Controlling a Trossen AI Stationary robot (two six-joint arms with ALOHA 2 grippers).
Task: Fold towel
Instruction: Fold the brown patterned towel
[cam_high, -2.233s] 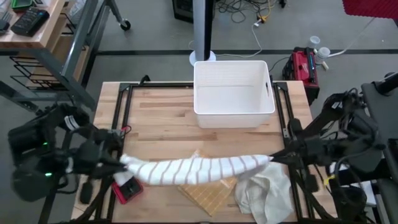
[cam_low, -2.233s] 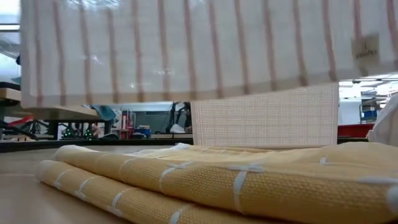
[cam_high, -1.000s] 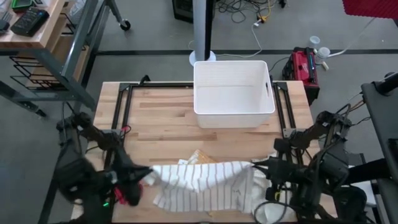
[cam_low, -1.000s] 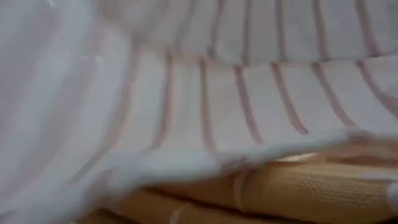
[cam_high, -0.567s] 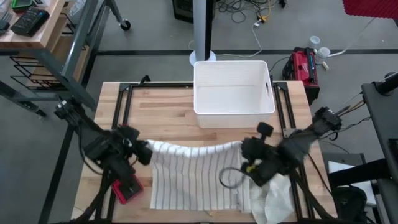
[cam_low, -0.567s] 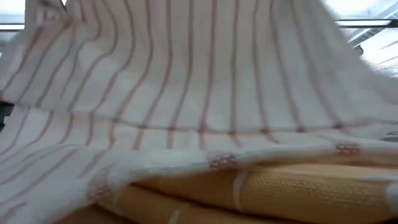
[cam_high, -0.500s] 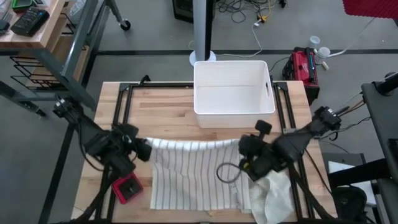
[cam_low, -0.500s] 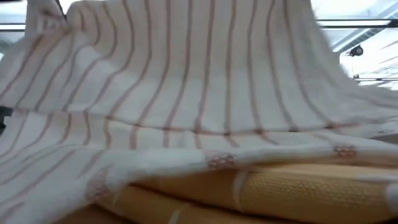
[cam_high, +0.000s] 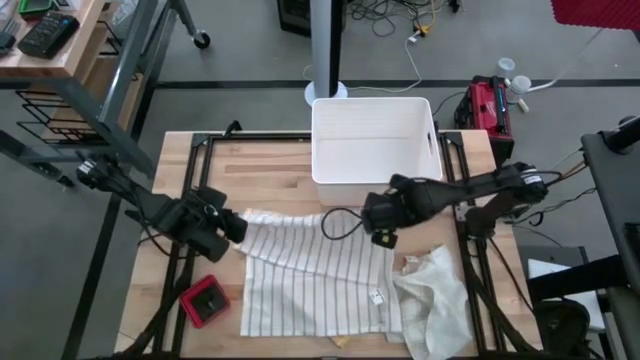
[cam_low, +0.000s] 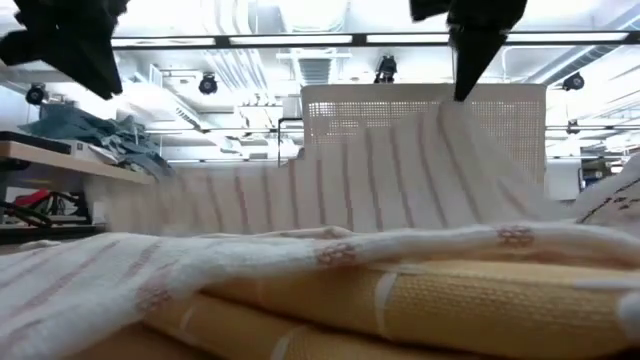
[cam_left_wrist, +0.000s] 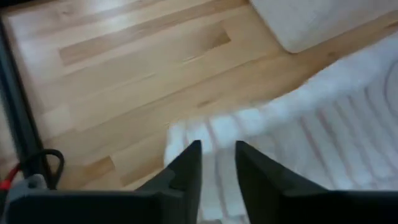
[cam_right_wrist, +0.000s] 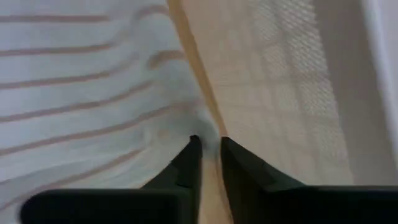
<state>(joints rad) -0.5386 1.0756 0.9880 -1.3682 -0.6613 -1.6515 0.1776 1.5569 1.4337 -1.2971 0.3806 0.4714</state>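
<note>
We have swung the white towel with thin red stripes (cam_high: 320, 275) out and laid its near part over the folded yellow cloth, its far edge still coming down, just before the white plastic basket (cam_high: 375, 150). Our left gripper (cam_left_wrist: 217, 163) and right gripper (cam_right_wrist: 209, 154) sit at its far corners, fingers narrowly parted, releasing. Spreading looks nearly done; folding comes next.
</note>
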